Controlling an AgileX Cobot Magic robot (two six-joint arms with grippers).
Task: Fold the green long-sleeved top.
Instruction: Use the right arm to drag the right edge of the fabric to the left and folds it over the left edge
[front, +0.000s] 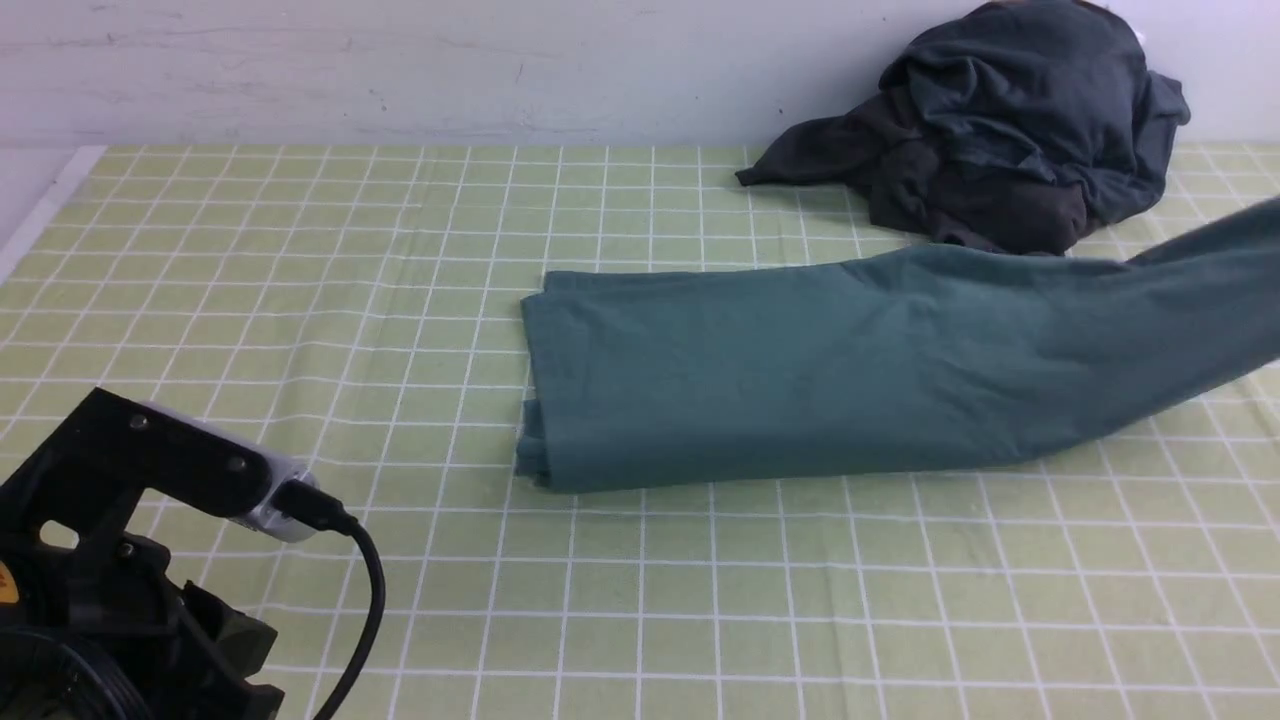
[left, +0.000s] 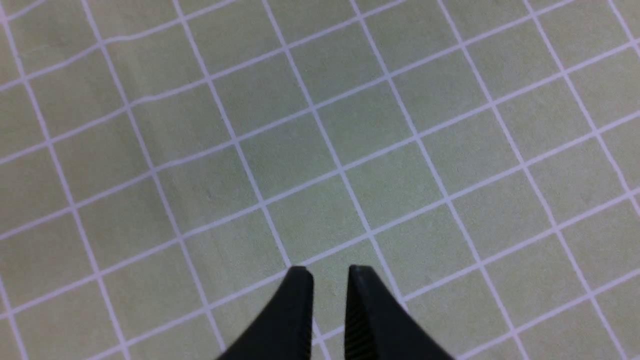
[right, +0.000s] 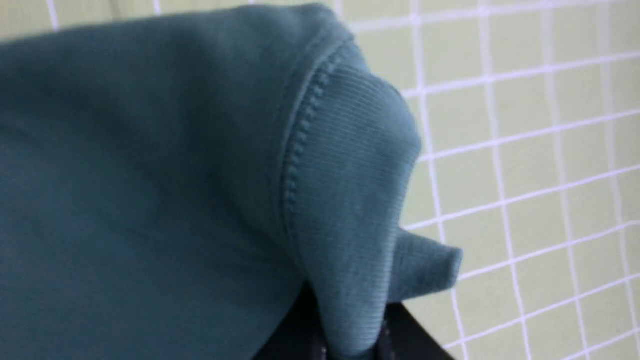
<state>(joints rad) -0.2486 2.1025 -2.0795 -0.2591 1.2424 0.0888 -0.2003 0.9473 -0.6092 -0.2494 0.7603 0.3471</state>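
Observation:
The green long-sleeved top lies in the front view as a long folded band across the middle of the checked tablecloth. Its right end rises off the table and runs out of the frame's right edge. In the right wrist view my right gripper is shut on a ribbed edge of the top, which covers most of the jaws. My left gripper hovers over bare tablecloth, empty, its jaws a narrow gap apart. Only the left arm's wrist shows in the front view, at the near left.
A heap of dark charcoal-grey garments sits at the back right against the wall, just behind the top's raised end. The yellow-green checked tablecloth covers the table; its left edge shows at the far left.

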